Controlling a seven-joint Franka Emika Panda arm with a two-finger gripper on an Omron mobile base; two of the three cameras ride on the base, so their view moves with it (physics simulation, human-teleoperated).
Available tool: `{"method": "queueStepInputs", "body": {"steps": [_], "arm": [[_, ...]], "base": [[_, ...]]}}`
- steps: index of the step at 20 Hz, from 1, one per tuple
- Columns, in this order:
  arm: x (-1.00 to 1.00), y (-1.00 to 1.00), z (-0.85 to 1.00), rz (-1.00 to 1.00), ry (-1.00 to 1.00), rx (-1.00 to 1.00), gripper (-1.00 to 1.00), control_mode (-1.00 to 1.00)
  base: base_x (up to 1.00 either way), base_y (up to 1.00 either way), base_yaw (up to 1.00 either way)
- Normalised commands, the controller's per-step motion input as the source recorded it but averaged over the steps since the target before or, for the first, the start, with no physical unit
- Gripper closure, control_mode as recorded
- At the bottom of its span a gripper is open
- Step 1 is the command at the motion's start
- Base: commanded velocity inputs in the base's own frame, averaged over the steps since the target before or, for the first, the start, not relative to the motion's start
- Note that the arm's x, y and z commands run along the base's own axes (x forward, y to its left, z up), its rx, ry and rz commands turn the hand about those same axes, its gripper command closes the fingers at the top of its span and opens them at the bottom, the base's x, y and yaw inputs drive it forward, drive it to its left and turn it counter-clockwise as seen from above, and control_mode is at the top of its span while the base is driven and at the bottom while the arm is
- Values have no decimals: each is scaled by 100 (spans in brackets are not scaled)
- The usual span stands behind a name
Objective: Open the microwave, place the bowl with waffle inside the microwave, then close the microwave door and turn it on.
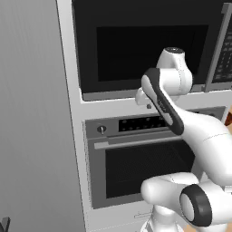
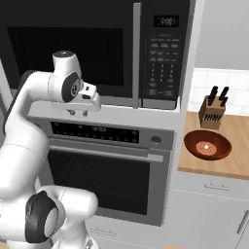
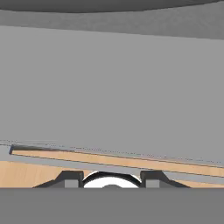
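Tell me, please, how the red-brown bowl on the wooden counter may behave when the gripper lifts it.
The bowl looks glossy, so probably slippery. It is wide and shallow, so likely stable, unlikely to tip. The loose waffle piece may slide if tilted.

We see one microwave (image 2: 97,53), one wall oven (image 2: 104,170), one red-brown bowl (image 2: 207,145) with one waffle piece (image 2: 206,146) inside, and one knife block (image 2: 212,113).
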Motion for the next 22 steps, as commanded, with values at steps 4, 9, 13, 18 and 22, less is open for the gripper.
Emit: {"method": "queueStepInputs", "body": {"steps": [4, 9, 13, 18, 22], "arm": [[-41, 0, -8, 0, 0, -1, -100, -100], [-63, 0, -33, 0, 0, -1, -100, -100], [-55, 0, -36, 0, 0, -1, -100, -100], [-65, 0, -31, 0, -1, 0, -100, -100], [-87, 0, -19, 0, -12, 0, -100, -100]], "base": [[0, 0, 0], [0, 0, 0], [0, 0, 0], [0, 0, 0], [0, 0, 0]]}}
